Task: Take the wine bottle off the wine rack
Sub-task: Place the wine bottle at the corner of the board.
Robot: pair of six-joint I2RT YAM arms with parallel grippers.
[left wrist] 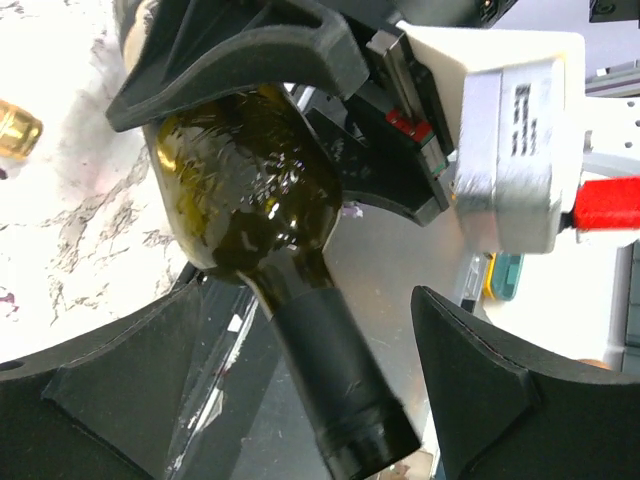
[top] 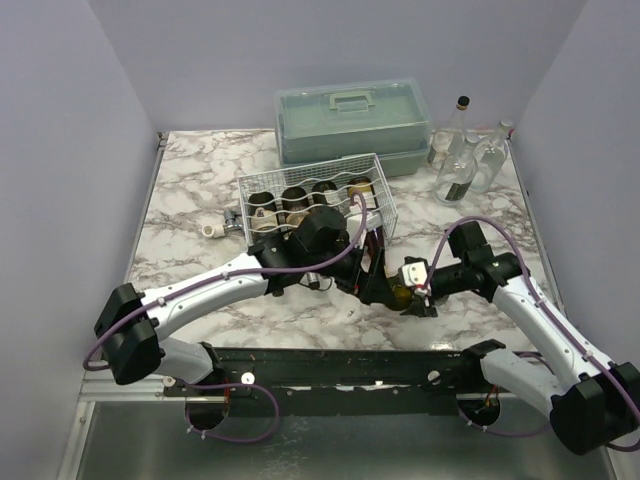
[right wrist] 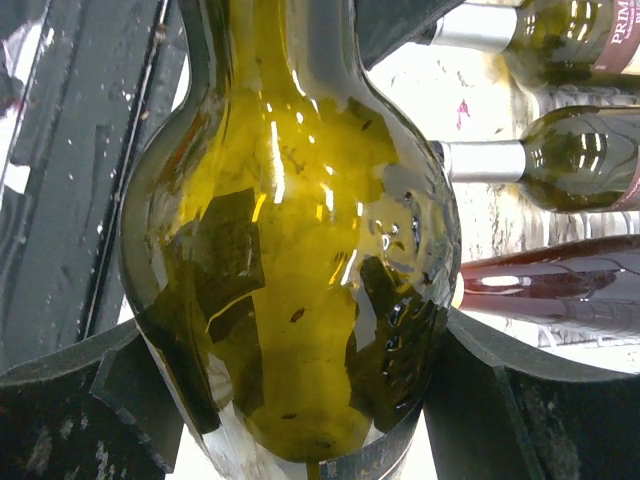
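Observation:
The wine bottle (top: pixel 402 294), olive green glass with a black-capped neck, is off the white wire wine rack (top: pixel 383 205) and held in front of it. My right gripper (top: pixel 408 282) is shut on its body; in the right wrist view the fingers (right wrist: pixel 80 400) press both sides of the bottle (right wrist: pixel 290 250). My left gripper (top: pixel 372 270) is open. In the left wrist view its fingers (left wrist: pixel 490 390) stand on either side of the neck (left wrist: pixel 340 380) without touching it. Several other bottles (top: pixel 295 197) lie in the rack.
A grey-green plastic case (top: pixel 350 120) with a handle stands behind the rack. Clear glass bottles (top: pixel 465 160) stand at the back right. A small pale object (top: pixel 212 230) lies left of the rack. Racked bottles (right wrist: pixel 570 160) show beside the held one.

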